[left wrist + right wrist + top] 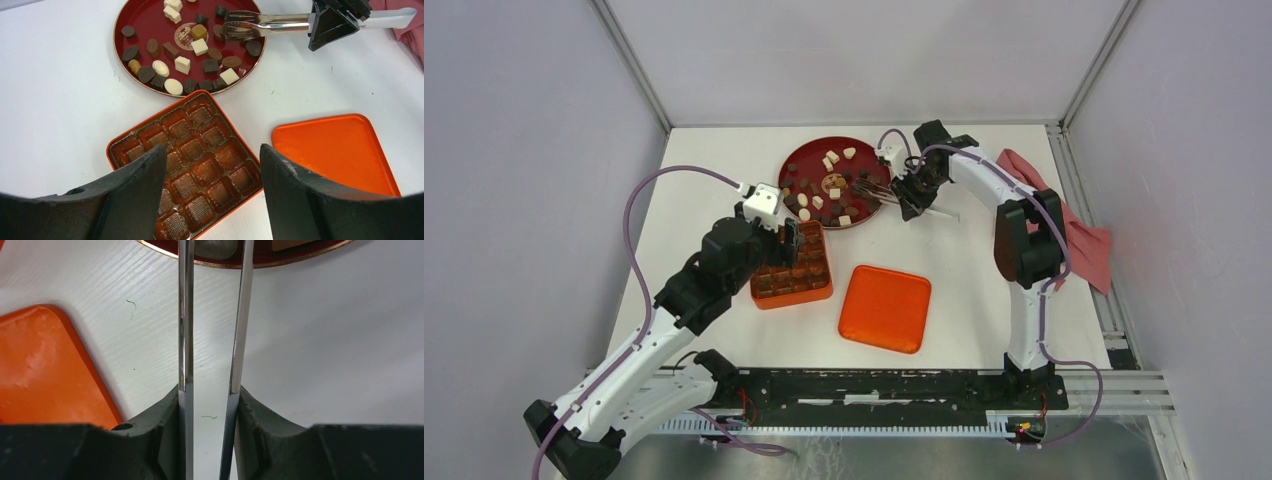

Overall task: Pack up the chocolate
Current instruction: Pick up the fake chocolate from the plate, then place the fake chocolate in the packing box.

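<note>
Top external view: a round red plate (796,160) lies at the far middle of the white table (964,270), and the chocolate (822,190) is scattered across it as small dark brown and cream-white pieces. Nearer the arms sits a square orange box (769,298) with a brown cell liner. Its flat orange lid (885,308) lies just to the right, apart from it. The left gripper (790,238) hangs over the box's far edge. The right gripper (911,192) clamps a pair of metal tongs (876,187) whose tips reach over the plate's right side. A pink cloth (1084,235) lies at the right edge.

Left wrist view: the left gripper (212,150) stands wide apart with nothing between its fingers (130,195). Below it, the box's cells show only glossy ridged liner. On the plate (145,20) the pieces (182,64) are ovals, rounds, squares and blocks. Most are dark brown, several are cream-white and a couple are caramel. The tong tips (240,25) hover among the pieces at the plate's right side. Whether they pinch one I cannot tell.

Right wrist view: the right gripper (210,405) presses the two tong arms (186,340) from both sides, leaving a narrow gap. The arms run up to the plate's gold rim (260,261), where a blurred pale shape sits between them. A corner of the lid (45,370) shows at the left.
</note>
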`<state>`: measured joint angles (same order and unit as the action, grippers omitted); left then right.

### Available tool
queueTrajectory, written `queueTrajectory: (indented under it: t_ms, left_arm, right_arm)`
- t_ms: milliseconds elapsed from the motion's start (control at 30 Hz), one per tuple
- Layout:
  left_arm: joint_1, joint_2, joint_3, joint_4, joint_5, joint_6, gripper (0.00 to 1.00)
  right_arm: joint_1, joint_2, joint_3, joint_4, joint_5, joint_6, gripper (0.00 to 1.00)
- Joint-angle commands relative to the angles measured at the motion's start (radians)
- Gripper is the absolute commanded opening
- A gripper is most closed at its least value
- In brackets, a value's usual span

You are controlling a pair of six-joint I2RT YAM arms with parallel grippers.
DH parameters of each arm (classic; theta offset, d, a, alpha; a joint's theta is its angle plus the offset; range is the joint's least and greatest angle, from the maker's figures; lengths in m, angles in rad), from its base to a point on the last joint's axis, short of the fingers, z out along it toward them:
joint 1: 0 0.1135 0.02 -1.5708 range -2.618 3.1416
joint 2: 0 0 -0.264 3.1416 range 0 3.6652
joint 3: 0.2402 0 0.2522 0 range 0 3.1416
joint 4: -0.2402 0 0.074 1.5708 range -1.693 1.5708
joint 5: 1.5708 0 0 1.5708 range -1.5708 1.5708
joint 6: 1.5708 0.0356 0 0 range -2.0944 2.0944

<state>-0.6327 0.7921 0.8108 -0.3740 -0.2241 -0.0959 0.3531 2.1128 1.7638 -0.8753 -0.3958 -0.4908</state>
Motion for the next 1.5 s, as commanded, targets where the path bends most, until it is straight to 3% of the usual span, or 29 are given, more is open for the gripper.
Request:
queueTrajectory:
  t_ms: [0,1033,1467]
  left_arm:
    - [0.008,0.0,-0.001,0.004,0.02,0.032,0.74]
    - [0.032,-0.029,-0.007,0.005,-0.057,0.025,0.74]
    - [0.046,-0.077,-0.011,0.008,-0.127,0.013,0.75]
  right_arm:
    - [-0.011,-0.071,0.027,0.035,-0.065,0.005,0.0]
    - [0.045,-0.221,-0.098,0.068,-0.308,-0.106,0.0]
    - [0.183,-0.247,-0.147,0.067,-0.151,-0.164,0.0]
